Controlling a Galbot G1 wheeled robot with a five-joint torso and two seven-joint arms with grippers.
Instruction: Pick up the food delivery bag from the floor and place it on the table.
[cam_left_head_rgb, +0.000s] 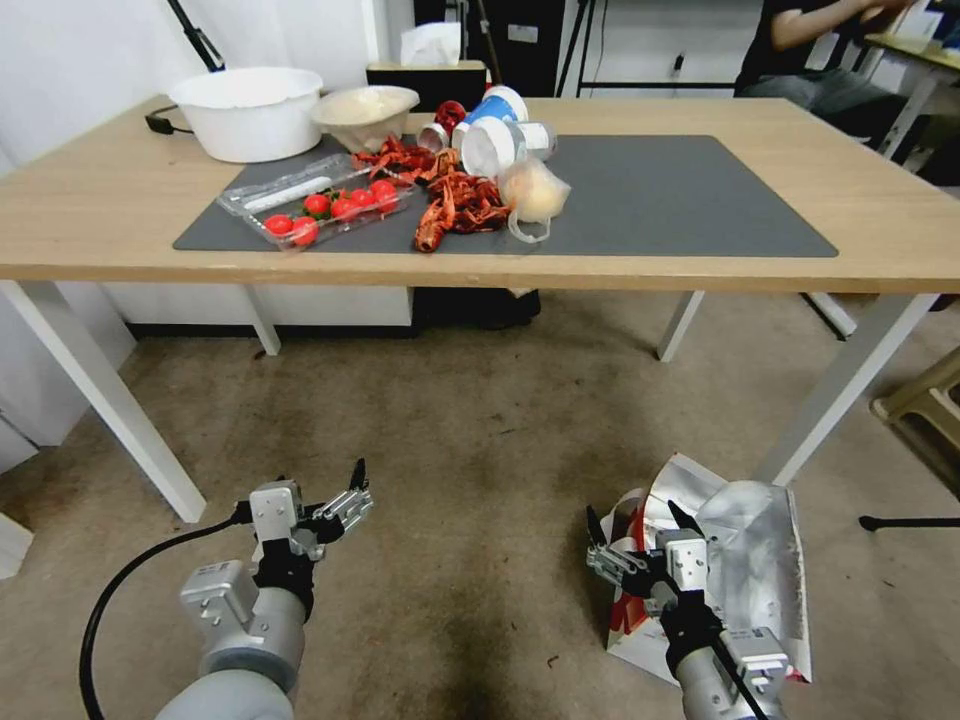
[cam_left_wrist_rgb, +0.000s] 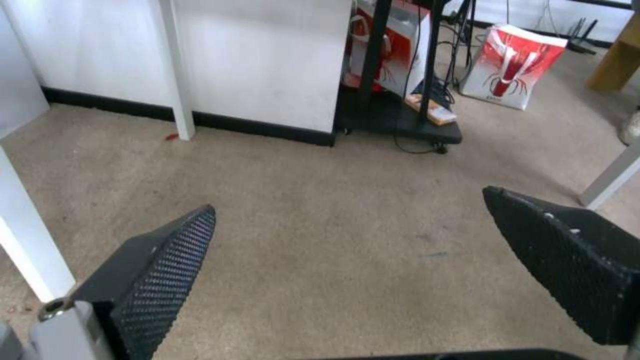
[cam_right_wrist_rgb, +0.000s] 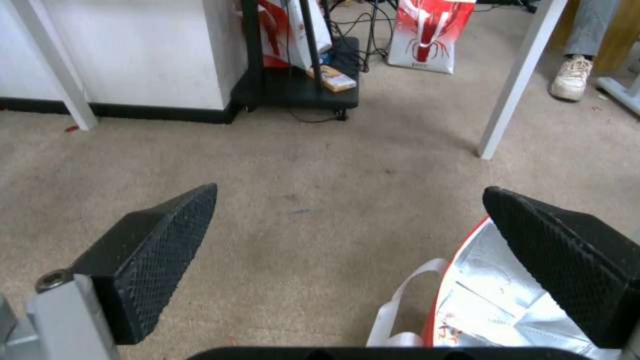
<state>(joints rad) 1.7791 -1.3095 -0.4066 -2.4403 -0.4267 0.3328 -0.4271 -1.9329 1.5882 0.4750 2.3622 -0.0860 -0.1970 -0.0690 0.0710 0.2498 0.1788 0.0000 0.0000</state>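
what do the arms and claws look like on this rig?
Both arms are matte light grey tubes ending in black wrist collars and silver-grey boxy blocks. The left claw and right claw each carry two black wedge-shaped fingers tapering to points, with a cross-hatched textured pad on the inner face. A black cable loops off the left arm. No markings are legible.

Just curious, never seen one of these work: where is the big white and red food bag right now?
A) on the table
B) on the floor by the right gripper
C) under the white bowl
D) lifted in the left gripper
B: the food delivery bag lies open on the floor beside the open, empty right gripper.
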